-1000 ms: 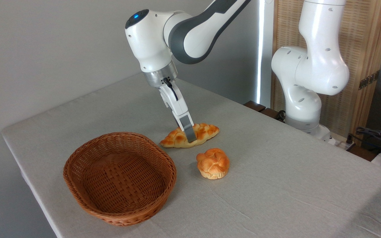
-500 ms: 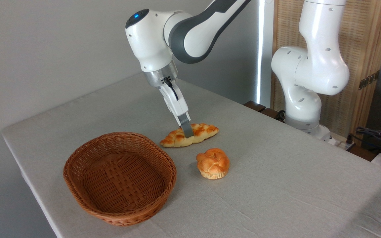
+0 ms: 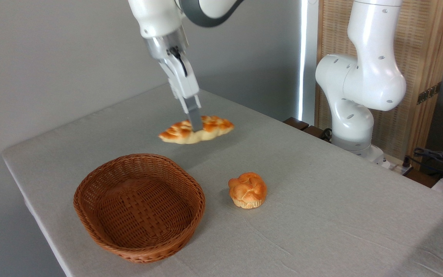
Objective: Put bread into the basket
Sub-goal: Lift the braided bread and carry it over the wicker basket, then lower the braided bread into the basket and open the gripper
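Note:
The bread (image 3: 175, 133), a long braided golden loaf with pointed ends, hangs in the air above the table, behind and to the right of the basket. My gripper (image 3: 195, 126) is shut on its middle, with the near finger crossing the loaf's front. The basket (image 3: 90, 182), a shallow oval of reddish-brown wicker, sits empty near the table's front left corner. The loaf's shadow falls on the cloth just past the basket's far rim.
A small round knotted bun (image 3: 247, 189) rests on the grey tablecloth to the right of the basket. The arm's white base (image 3: 354, 115) stands at the table's far right edge. Cables lie off the table at far right.
The gripper has lifted the bread off the table and carried it up and to the left. The bun and basket have not moved.

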`<action>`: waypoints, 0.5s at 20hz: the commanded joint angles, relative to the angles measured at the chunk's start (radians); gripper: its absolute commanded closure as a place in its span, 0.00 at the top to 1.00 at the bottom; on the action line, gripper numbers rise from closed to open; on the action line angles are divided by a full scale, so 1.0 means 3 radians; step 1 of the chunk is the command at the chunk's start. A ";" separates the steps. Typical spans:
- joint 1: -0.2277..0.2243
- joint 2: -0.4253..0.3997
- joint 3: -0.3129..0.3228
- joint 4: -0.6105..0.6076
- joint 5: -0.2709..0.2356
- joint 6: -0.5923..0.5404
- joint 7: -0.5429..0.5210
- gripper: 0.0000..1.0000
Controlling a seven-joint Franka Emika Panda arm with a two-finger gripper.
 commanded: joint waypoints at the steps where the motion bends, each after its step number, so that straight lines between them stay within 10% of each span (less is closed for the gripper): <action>1: -0.0007 0.0292 0.0236 0.0330 -0.0108 0.0605 -0.0181 0.19; 8: -0.0017 0.0665 0.0277 0.0320 -0.0063 0.1681 -0.0192 0.23; 10: -0.0043 0.0747 0.0277 0.0310 -0.0052 0.1722 -0.0161 0.75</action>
